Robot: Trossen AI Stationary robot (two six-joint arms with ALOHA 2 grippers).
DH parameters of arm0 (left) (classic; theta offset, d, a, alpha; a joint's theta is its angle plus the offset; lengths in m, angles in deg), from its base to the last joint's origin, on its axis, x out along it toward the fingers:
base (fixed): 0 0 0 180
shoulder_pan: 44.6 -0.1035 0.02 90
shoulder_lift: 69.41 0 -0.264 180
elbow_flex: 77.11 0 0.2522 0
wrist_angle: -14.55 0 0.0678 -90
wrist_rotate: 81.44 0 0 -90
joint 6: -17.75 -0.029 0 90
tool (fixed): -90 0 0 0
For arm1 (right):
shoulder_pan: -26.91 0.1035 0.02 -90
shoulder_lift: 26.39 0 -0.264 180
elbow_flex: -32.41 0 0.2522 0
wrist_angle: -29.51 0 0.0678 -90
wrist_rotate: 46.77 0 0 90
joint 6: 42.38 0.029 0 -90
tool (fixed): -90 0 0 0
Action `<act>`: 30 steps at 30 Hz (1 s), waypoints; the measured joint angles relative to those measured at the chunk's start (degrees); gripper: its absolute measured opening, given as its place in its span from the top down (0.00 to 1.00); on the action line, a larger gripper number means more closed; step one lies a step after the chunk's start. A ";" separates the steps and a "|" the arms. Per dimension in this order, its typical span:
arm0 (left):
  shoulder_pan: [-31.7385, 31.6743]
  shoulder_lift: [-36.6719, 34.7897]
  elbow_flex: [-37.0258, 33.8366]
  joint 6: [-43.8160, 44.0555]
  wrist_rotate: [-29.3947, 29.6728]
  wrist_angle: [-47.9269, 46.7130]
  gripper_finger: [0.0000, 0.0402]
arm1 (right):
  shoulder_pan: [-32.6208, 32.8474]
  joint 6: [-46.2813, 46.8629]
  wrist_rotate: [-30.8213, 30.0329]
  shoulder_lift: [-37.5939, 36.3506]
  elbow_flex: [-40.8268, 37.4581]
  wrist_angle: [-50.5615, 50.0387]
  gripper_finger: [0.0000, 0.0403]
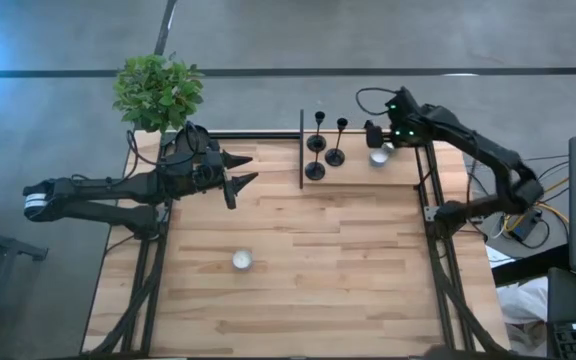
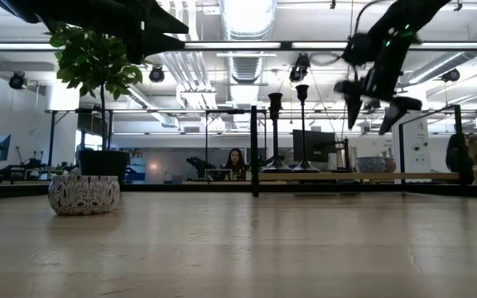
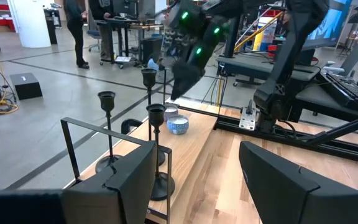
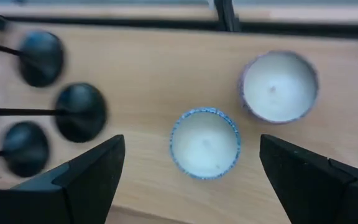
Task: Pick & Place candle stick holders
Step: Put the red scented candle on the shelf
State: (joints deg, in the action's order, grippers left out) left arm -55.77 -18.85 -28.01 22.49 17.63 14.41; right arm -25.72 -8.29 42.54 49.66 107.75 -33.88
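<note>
Standing together: three candle stick holders (image 1: 324, 146), beside two candles (image 4: 205, 143).

No readable text or labels anywhere.

Three candle stick holders (image 1: 320, 140), three candles (image 1: 241, 260), one potted plant (image 1: 157, 92).

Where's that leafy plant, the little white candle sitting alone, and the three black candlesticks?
plant (image 1: 158, 92), high view, on its leaves.
lone candle (image 1: 241, 260), high view, on its top.
candle stick holders (image 1: 315, 171), high view, on the nearest one's base.
</note>
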 joint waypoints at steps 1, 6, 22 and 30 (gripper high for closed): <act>0.01 0.00 0.00 0.00 0.01 -0.01 0.41 | 0.30 0.00 -0.11 -1.81 0.00 0.00 0.10; -0.01 0.00 0.00 0.00 0.00 0.00 0.41 | 4.39 -1.51 -1.34 -13.53 0.00 0.95 0.10; 0.00 0.00 0.00 0.00 0.01 -0.02 0.41 | 66.28 1.30 -44.05 -28.20 -0.33 11.65 0.10; -0.01 -0.01 0.00 0.00 0.01 -0.02 0.41 | 74.82 1.62 -45.82 -18.20 -0.33 11.80 0.10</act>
State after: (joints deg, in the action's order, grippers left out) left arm -55.78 -18.86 -28.01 22.49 17.64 14.39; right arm 49.09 -6.67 -3.27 31.46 107.43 -22.08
